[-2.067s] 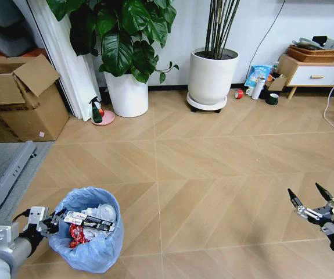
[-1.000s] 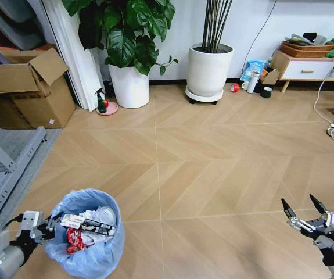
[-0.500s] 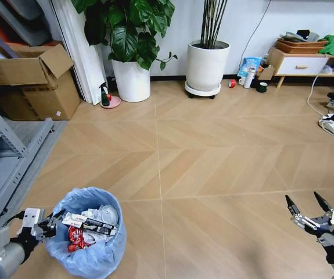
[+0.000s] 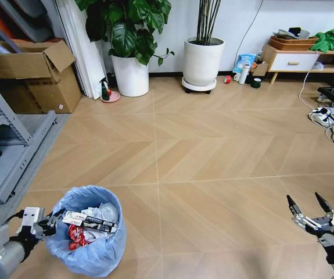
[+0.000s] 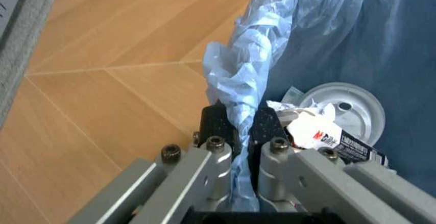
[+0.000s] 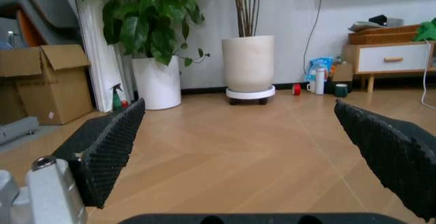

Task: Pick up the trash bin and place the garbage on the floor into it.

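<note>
The left pincer (image 5: 235, 132) pinches the rim of the trash bin (image 4: 91, 232), garbage (image 4: 88, 224) heaped just beyond its fingers. The right pincer (image 4: 309, 210) hovers spread. Collecting looks finished; next, setting the bin down.

left hand (image 4: 49, 224) clamped, right hand (image 4: 309, 210) spread
</note>
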